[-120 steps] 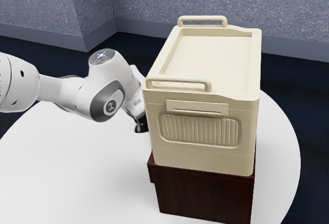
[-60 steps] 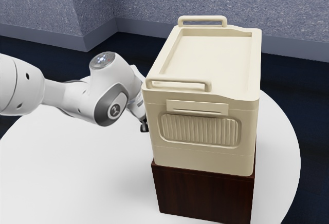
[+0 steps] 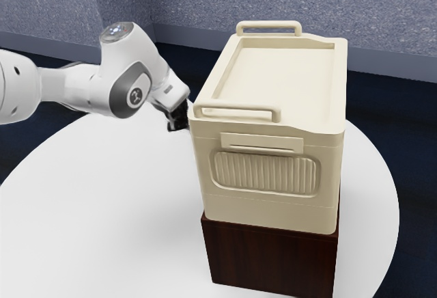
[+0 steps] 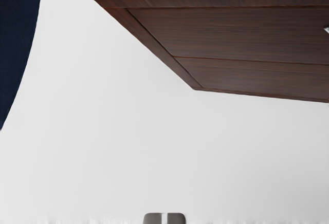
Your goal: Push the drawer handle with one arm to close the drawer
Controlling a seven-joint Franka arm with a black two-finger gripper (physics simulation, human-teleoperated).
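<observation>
Drawer (image 4: 236, 34), its front flush in the dark wooden cabinet (image 3: 270, 260), on the white counter (image 3: 109, 209). In the exterior view, a cream bin (image 3: 266, 206) sits atop; at the bin's 9 o'clock, my end effector (image 3: 179, 124), empty, its 2 fingertips (image 4: 152, 219) almost meeting.

Can see a dark brown, wood-grained drawer (image 4: 231, 35), level and shut flush in the upper front of a cabinet (image 3: 273, 257) on the bench (image 3: 102, 209). Can make out a sliver of silvery handle (image 4: 327, 29) on its face, mostly cut off.
</observation>
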